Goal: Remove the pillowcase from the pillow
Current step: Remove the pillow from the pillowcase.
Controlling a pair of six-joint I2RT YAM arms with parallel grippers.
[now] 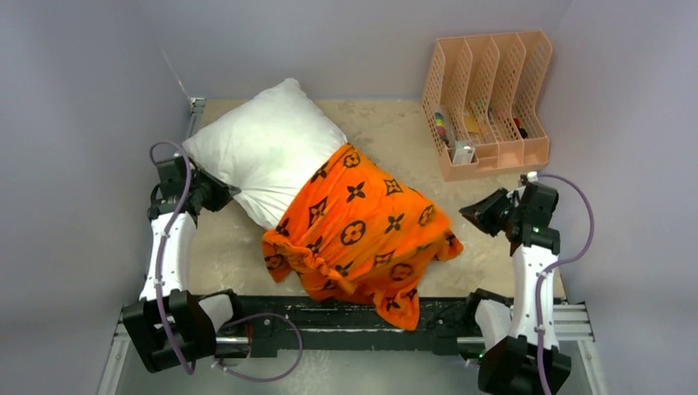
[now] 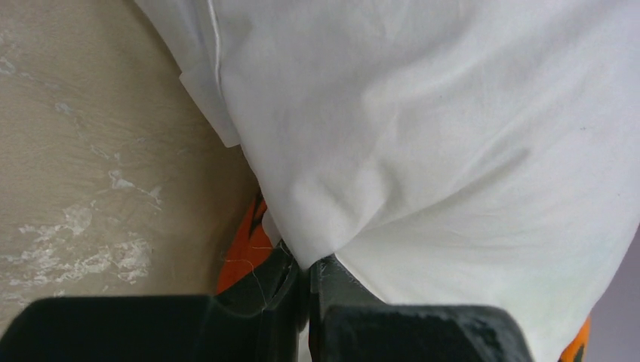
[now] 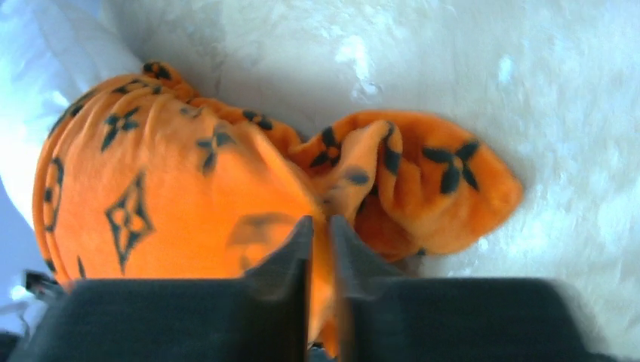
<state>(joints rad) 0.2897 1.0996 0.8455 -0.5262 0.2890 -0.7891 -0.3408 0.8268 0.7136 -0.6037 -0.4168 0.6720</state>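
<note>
I record left fingers [image 2: 260,298] pinching the plump plain white fabric pillow [image 2: 423,136]; right fingers [image 3: 281,264] slightly open, just beside the bright-orange plush black-motif pillowcase [image 3: 151,196].

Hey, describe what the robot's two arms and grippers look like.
The left arm and right arm have white shells, black joints and black bases. A purple cable loops along each. The left gripper and right gripper are matte black, with two wedge-shaped fingers. No markings show.
</note>
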